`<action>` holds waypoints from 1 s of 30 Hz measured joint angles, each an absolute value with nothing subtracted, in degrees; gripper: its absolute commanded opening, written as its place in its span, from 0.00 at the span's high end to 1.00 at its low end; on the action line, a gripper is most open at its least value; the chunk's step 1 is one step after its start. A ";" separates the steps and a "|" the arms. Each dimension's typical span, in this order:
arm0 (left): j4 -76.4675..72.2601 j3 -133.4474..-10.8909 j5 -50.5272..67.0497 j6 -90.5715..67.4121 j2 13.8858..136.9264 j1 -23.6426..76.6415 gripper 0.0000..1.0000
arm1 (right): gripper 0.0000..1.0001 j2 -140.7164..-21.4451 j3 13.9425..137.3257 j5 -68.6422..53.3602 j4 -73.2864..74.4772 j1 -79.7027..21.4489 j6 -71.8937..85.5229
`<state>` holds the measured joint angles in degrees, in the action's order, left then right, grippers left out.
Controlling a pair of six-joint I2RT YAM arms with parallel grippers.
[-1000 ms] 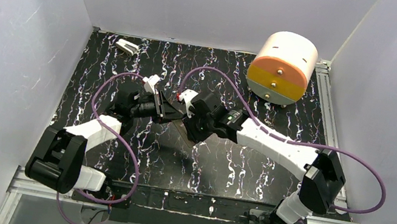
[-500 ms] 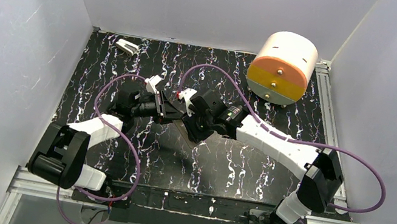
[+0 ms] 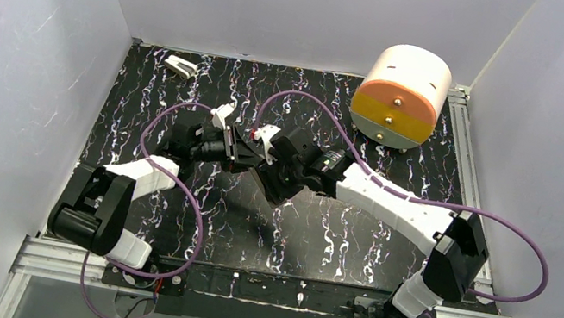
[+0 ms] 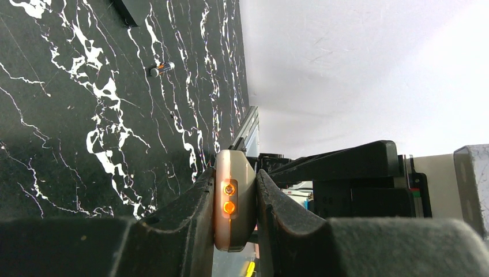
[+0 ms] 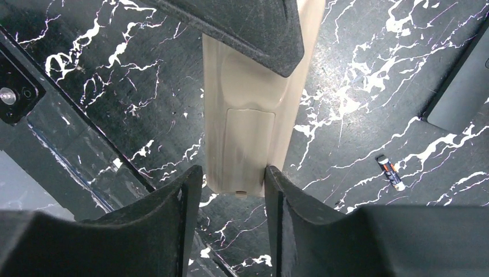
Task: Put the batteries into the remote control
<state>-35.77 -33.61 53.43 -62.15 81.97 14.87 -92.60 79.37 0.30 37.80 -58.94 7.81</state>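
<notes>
2 white-and-black arms (image 3: 393, 203) trail purple cables (image 3: 300, 94), with matte black fingers (image 5: 155, 231).

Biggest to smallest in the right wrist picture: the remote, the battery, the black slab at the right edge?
The remote, though nearest the camera.
The black slab, cut off by the frame, so unsure.
The battery, clearly smallest.

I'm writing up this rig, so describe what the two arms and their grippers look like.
The left arm and right arm have white shell links with blocky black joint housings. A purple cable loops along each. The left gripper and right gripper have thick matte black fingers with slanted tips. No markings are legible.
</notes>
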 measured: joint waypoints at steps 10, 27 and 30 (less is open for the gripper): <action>-36.88 -34.15 54.43 -63.35 82.08 15.14 1.00 | 0.27 -91.42 79.29 2.02 36.21 -59.00 9.80; -37.28 -36.58 54.48 -65.78 82.08 15.14 1.00 | 0.13 -73.03 61.87 9.96 14.13 -57.19 24.03; -37.28 -37.50 53.80 -67.20 82.08 15.14 1.00 | 0.07 -67.02 56.21 14.44 9.04 -55.61 30.70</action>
